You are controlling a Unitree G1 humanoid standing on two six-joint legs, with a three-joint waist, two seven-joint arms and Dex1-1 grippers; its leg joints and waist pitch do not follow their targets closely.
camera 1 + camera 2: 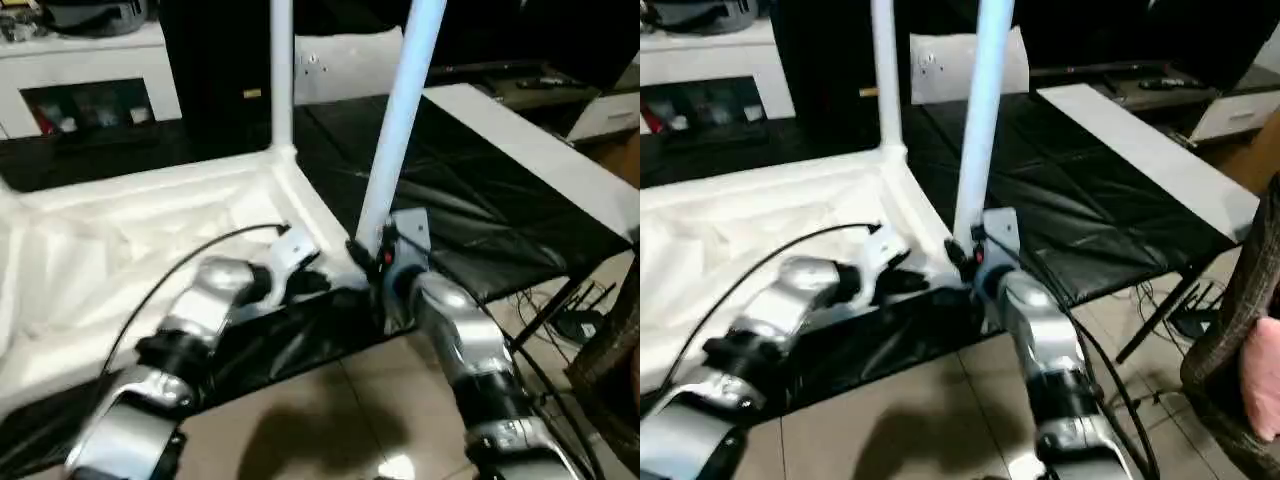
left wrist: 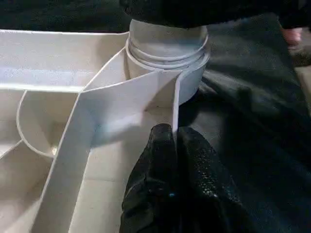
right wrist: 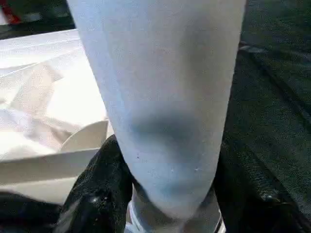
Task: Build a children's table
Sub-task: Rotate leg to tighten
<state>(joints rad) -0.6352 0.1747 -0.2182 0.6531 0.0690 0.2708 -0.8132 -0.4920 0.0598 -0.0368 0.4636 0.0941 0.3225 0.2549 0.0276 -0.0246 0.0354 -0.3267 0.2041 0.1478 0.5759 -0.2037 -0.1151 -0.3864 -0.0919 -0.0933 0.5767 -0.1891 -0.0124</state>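
The top [image 1: 150,240] lies upside down on the black counter [image 1: 480,200]. The right hand [image 1: 368,262] grips a leg [image 1: 400,120] just above the near corner socket [image 2: 167,53] — the leg leans slightly. The left hand [image 2: 170,184] pinches the rim [image 2: 176,104] beside it. Another leg [image 1: 282,75] stands upright at the far corner.

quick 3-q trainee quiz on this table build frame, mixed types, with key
1. True or false: the right pincer is shut on a leg standing in a corner socket of the top.
2. What does the left pincer grip? A) a leg B) a rib of the top C) the black sheet
3. How many legs stand upright in the top?

Key: 1 true; 2 B; 3 two, counting the far leg.
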